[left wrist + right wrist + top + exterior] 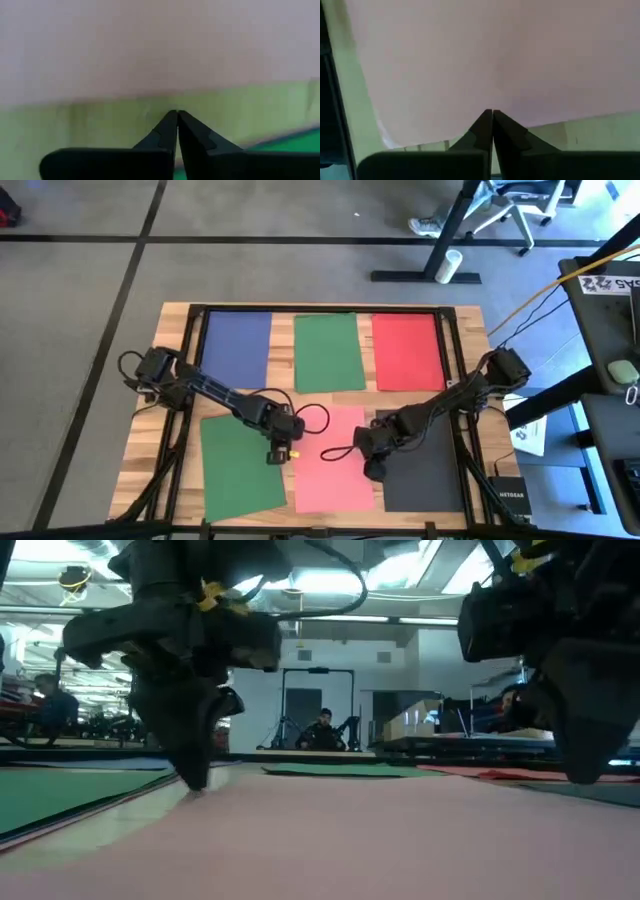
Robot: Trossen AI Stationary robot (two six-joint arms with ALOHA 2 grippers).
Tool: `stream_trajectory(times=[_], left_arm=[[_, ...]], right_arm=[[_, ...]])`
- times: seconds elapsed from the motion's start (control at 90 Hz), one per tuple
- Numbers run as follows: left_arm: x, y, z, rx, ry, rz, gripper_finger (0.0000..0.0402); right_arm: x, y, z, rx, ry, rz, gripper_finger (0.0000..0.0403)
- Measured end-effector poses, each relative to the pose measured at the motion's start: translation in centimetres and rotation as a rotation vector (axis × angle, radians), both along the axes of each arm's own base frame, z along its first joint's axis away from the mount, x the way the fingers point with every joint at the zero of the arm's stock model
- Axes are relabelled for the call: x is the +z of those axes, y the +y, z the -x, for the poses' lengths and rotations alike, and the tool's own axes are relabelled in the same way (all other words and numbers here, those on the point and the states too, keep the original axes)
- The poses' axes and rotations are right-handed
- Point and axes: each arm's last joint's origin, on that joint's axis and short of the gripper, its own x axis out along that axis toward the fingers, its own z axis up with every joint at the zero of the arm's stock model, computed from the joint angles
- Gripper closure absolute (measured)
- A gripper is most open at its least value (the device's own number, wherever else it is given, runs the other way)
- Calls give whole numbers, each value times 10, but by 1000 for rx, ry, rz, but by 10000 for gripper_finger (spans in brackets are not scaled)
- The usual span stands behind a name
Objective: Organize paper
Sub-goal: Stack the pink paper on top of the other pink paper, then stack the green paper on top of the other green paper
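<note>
High view: salmon pink sheet (335, 457), near middle of worktop (470, 320), long axis front to back.
Left gripper (281, 452) at its left edge, right gripper (372, 463) at its right; both fingers pressed together, empty.

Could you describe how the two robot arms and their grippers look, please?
Both arms are dark, jointed and slim, with black cables looping beside them. The left gripper carries a small yellow tag; its fingers are black, tapering wedges. The right gripper has black wedge fingers of the same shape.
</note>
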Motion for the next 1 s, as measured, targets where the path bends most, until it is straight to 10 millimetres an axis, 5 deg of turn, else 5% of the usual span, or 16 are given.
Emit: stream_trajectory(times=[0.322, 0.611, 1.0], left_arm=[[28, 10, 21, -9, 171, -167, 402], [58, 28, 27, -62, 77, -201, 402], [36, 68, 36, -41, 122, -71, 400]], right_arm=[[1, 0, -1, 12, -11, 14, 403], [1, 0, -1, 11, -19, 18, 403], [1, 0, -1, 18, -22, 21, 403]])
